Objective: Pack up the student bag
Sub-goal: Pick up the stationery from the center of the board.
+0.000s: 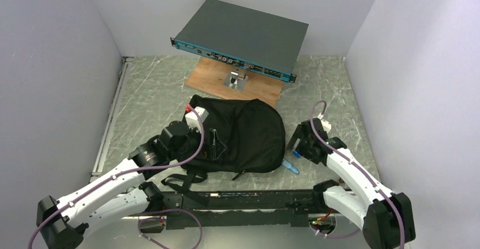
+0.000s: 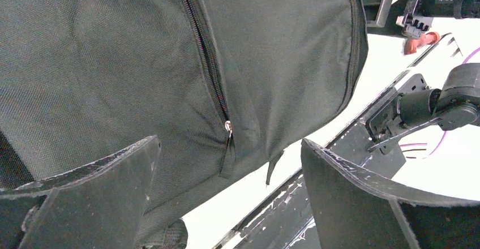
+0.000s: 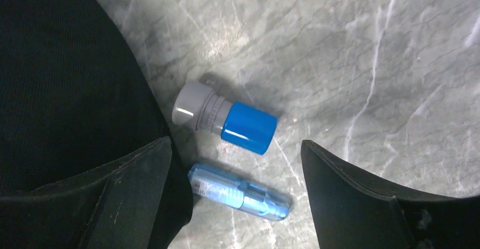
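Fabric decides how this goes: the student bag (image 1: pixel 243 136) is a soft black backpack lying flat near the middle of the worktop (image 1: pixel 147 107), towards its near edge, just in front of a wooden board (image 1: pixel 263 90) that carries a rack-mount device (image 1: pixel 240 37).

We see the left gripper (image 2: pixel 228 147) hovering over the bag's left part with its jaws spread wide and nothing between them; below it a zipper (image 2: pixel 206 62) runs down to a small zip pull (image 2: pixel 228 129), and the stretch we can see looks closed.

The right gripper (image 3: pixel 236 147) hangs just beside the bag's right edge, jaws apart and empty; under it 2 small items lie on the worktop, a grey cylinder with a blue cap (image 3: pixel 226 119) and a clear blue pen-like piece (image 3: pixel 240 192), the latter almost touching the bag.

We judge the bag light and limp; lifted by 1 point it would sag and fold, so it wants 2 holds. The woven cloth should give fair grip; we would pinch a fold of it beside the zipper with 1 claw and take the pull tab with the other. The tab is small and easy to miss; the cylinder is hard and may roll when nudged.
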{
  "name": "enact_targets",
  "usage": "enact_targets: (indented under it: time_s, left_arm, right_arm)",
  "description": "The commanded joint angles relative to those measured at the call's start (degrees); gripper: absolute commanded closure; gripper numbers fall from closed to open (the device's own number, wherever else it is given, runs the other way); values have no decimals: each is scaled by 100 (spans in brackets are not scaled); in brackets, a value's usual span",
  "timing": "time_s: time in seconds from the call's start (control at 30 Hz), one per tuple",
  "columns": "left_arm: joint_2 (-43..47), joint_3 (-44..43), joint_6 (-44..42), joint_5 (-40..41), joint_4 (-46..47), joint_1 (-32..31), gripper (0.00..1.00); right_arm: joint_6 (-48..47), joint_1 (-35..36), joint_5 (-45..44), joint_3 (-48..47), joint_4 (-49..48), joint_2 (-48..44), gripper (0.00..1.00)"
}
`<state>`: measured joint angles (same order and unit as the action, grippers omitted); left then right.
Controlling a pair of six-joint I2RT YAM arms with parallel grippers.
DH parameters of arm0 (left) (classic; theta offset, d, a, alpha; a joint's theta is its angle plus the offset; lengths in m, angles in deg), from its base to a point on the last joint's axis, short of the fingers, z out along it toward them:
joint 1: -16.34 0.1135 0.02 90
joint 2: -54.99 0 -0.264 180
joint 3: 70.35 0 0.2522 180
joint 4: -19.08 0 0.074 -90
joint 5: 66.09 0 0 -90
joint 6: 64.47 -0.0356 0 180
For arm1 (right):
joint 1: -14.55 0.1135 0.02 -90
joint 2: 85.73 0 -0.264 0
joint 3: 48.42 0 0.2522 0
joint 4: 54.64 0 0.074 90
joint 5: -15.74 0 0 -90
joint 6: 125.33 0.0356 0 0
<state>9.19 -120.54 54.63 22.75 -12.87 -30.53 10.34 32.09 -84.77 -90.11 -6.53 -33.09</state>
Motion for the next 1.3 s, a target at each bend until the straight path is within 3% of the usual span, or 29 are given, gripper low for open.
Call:
enact_targets:
  time_s: [0.0,0.17,0.3,0.63,0.93,1.03,1.27]
  left_arm:
    - [117,92,-150,-52,265,59,0]
    - [-11,41,-266,-192,378,103,0]
    - [7,86,-353,-334,439,140,0]
    - [298,138,-546,-555,203,300,0]
    - [237,19,-418,-597,4,380,0]
    - [27,-98,-231,-698,67,377,0]
    - [-863,-730,251,-318,-162,393,0]
  right_arm:
    - [150,343,38,-433,611,121,13]
    - [55,702,-143,-743,722,792,15]
    - [-3,1129,-1249,-1327,1141,1589,15]
    - [-810,810,-893,-1107,-211,2270,18]
    - [-586,468,-698,-789,-422,2274,26]
    - [-483,371,-738,-737,-414,2168,50]
    - [-475,323,-839,-461,-712,1569,53]
